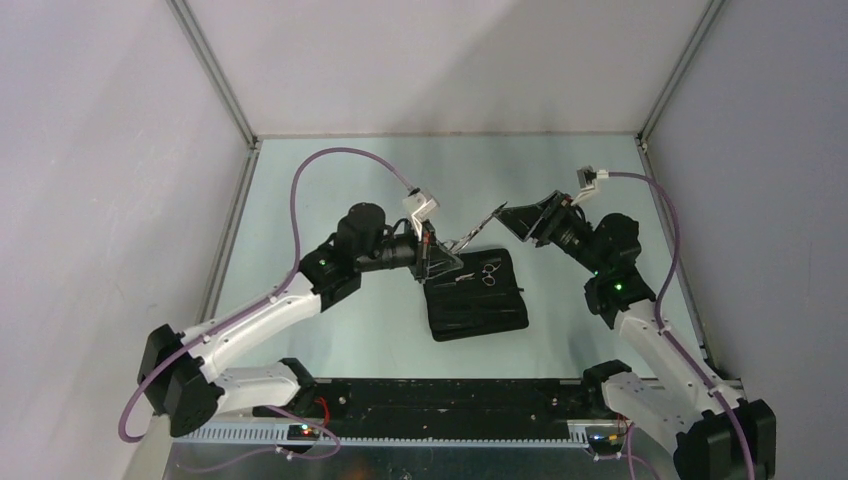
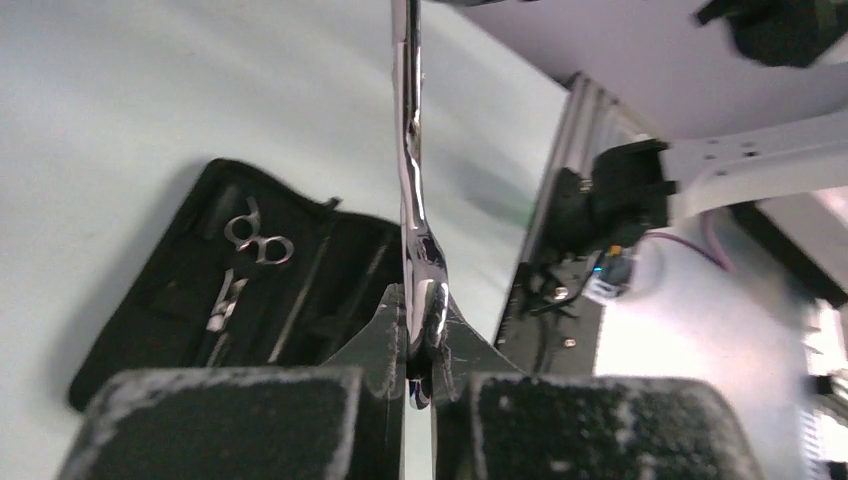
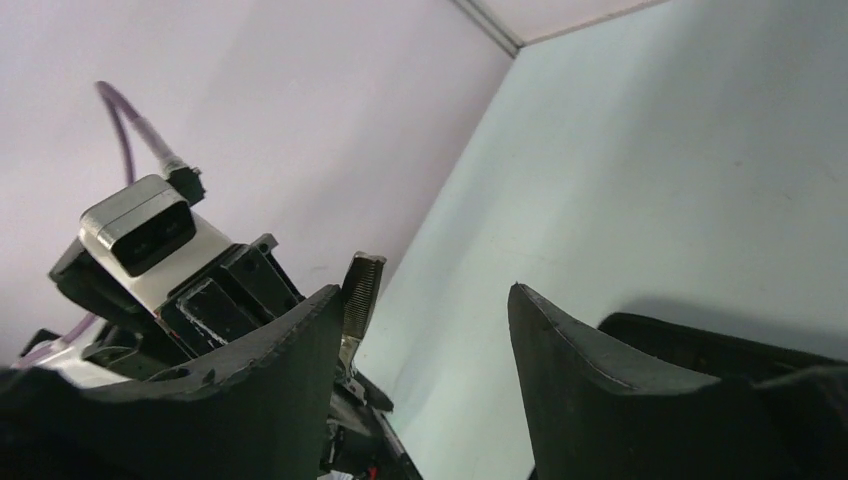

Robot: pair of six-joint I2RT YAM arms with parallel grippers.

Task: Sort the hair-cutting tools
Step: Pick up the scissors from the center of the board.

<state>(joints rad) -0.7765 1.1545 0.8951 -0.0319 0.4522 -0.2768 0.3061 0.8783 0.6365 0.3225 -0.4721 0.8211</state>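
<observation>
— Scissors first. Where?

— Split between two spots. The held scissors (image 2: 409, 190): pinched at what looks like the handle end by the left gripper (image 2: 420, 350), lifted off the table (image 1: 320, 180), hanging over the far corner of the open case (image 2: 130, 330) on the left arm's side. Toothed blade aimed across at the right gripper (image 3: 425, 300). The stowed scissors (image 2: 256, 238): lying flat inside the case, against the dark lining.

— And that right gripper?

— Spread wide, nothing gripped yet between the fingers. Toothed tip just beside one finger. Touching or apart, cannot tell.

— Combs?

— Not made out anywhere. None seen loose on the table. Possibly tucked among the dark slots of the case, but too dim to say.

— Progress, then?

— Judged partway, probably past the middle. One pair put away. One pair in the air, not yet placed. Looks like a handover point between the two arms, though only a guess. Combs either already sorted or hidden from view. Case open, so perhaps closing left as well, if that belongs to the job.

— Count?

— Scissors: two, one held and one stowed. Combs: none confirmed. Case: one, lying open. Grippers: two, one clamped on metal, one spread and empty.
</observation>
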